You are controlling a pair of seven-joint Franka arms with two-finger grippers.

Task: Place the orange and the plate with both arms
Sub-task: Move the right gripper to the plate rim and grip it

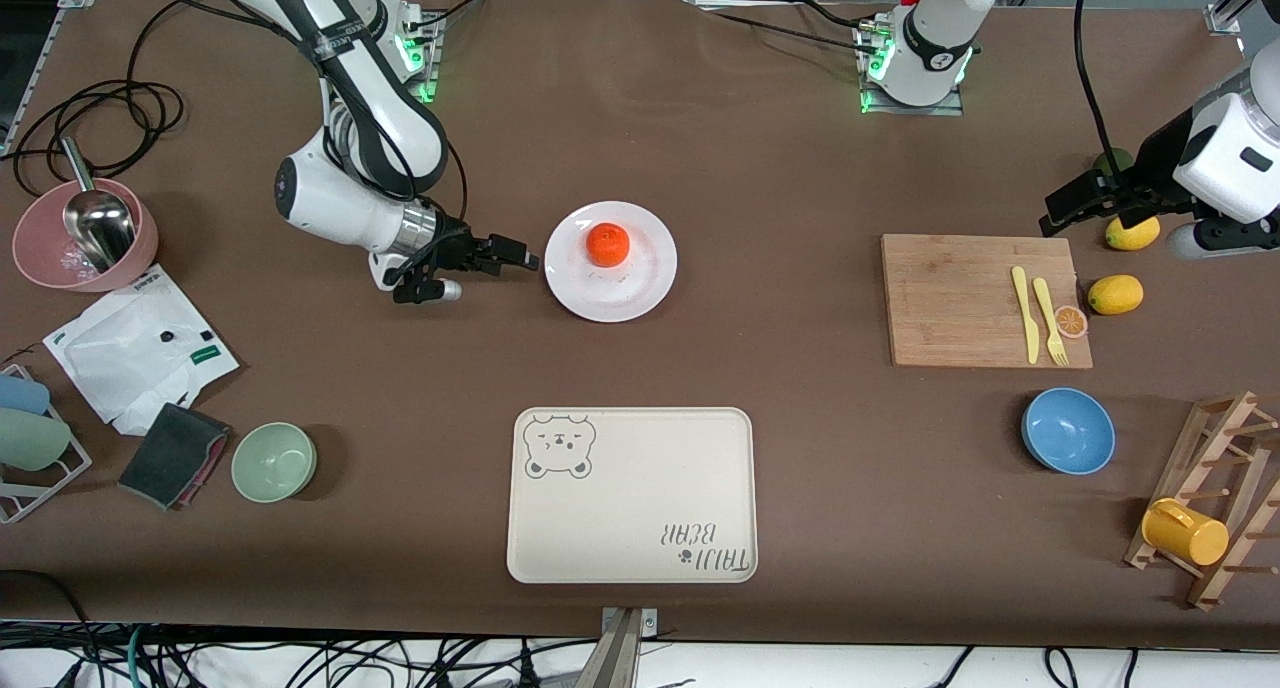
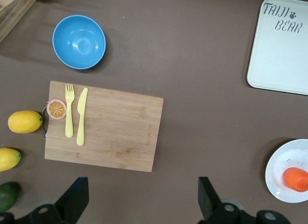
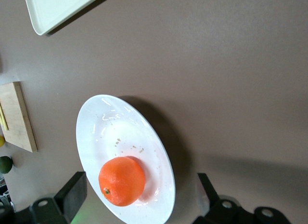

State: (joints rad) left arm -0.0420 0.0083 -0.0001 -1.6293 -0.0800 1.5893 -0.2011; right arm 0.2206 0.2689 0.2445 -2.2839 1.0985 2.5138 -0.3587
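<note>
The orange (image 1: 608,245) sits on the white plate (image 1: 620,293) in the middle of the table, farther from the front camera than the bear tray. My right gripper (image 1: 500,260) is open and empty, low beside the plate on the right arm's end, apart from its rim. In the right wrist view the orange (image 3: 121,181) and plate (image 3: 110,132) lie just ahead of the right gripper (image 3: 139,199). My left gripper (image 1: 1085,203) is open and empty, up over the table by the cutting board's corner. The left wrist view shows the left gripper (image 2: 143,199), the plate (image 2: 281,168) and the orange (image 2: 295,179).
The beige bear tray (image 1: 630,493) lies near the front edge. A cutting board (image 1: 950,298) holds a yellow knife, a fork and an orange slice (image 1: 1071,321). Two lemons (image 1: 1115,294) lie beside it. A blue bowl (image 1: 1068,430), a green bowl (image 1: 274,460) and a pink bowl (image 1: 40,258) stand around.
</note>
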